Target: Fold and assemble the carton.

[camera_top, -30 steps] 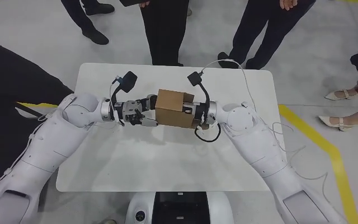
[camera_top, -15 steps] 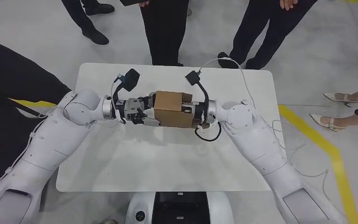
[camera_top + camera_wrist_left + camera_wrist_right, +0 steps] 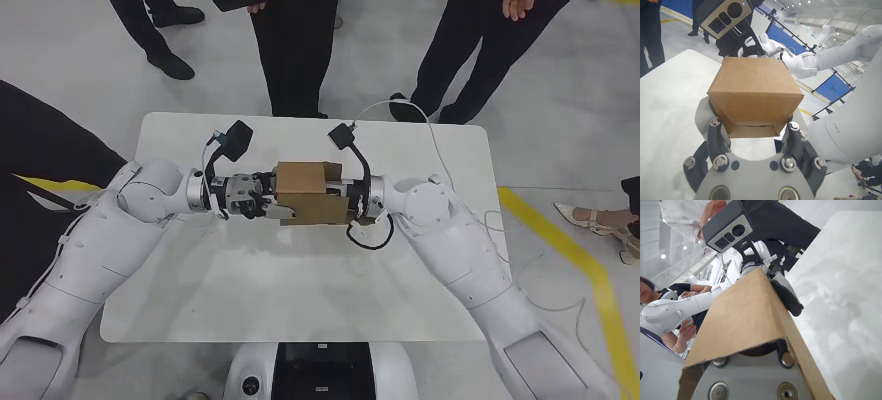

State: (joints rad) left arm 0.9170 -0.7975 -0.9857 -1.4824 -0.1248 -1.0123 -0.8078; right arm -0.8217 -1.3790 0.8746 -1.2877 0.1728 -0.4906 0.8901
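The top camera looks down on the table (image 3: 300, 290). The left wrist camera (image 3: 728, 232) and right wrist camera (image 3: 726, 17) face each other, close against the carton (image 3: 753, 81).

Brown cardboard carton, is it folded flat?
No, the brown cardboard carton is opened into a box shape at the left hand.

Plain brown carton (image 3: 305, 190), white surface (image 3: 300, 290); left end effector (image 3: 262, 197) with black fingers (image 3: 714, 132) on a silver-grey base; pale grey floor (image 3: 560, 80) marked by a yellow line (image 3: 572, 252).
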